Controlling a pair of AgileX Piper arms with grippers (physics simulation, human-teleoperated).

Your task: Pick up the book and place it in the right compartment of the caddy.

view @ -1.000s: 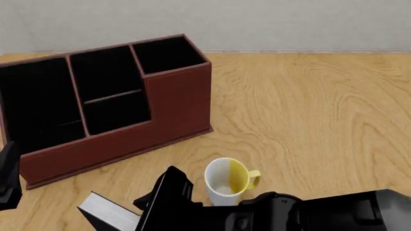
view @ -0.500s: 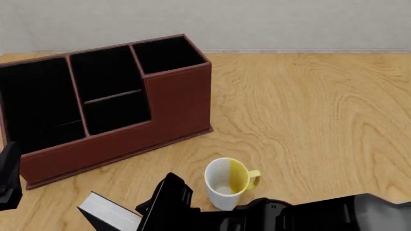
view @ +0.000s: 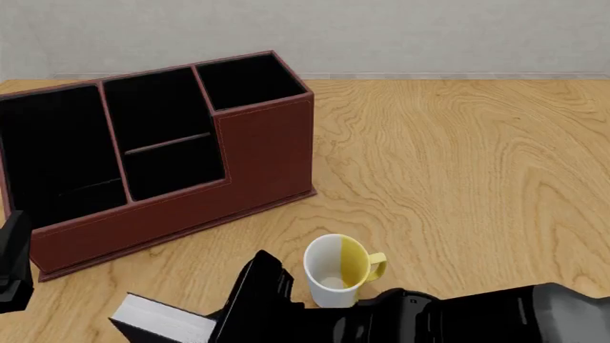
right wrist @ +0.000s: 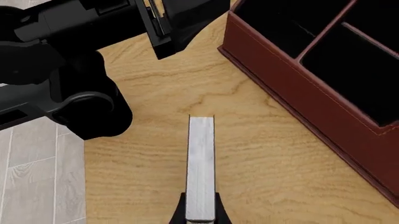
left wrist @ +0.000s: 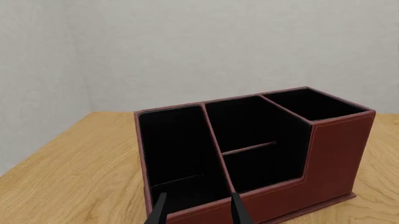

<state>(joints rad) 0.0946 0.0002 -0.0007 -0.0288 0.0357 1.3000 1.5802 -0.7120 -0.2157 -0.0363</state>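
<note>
The reddish-brown caddy [view: 257, 153] stands at the table's back left. Its right compartment [view: 250, 78] is the narrow end section with a black inside, and it also shows in the left wrist view [left wrist: 311, 103]. My right gripper [right wrist: 201, 215] is shut on the book [right wrist: 201, 163], a thin black volume whose white page edge faces the wrist camera. In the front view the book [view: 162, 319] sits low at the near left, in front of the caddy. I cannot tell whether it touches the table. My left gripper [left wrist: 199, 213] is open, pointing at the caddy [left wrist: 337, 163].
A white-and-yellow mug [view: 338, 275] stands upright just right of the right gripper [view: 253, 300], in front of the caddy. The left arm [view: 11, 264] waits at the left edge, and it fills one corner of the right wrist view [right wrist: 68, 60]. Bare wooden table [view: 458, 157] stretches right.
My right gripper and the book have shifted slightly. The book's white page edge now sits a little lower in the front view. Left arm, mug and caddy are unmoved.
</note>
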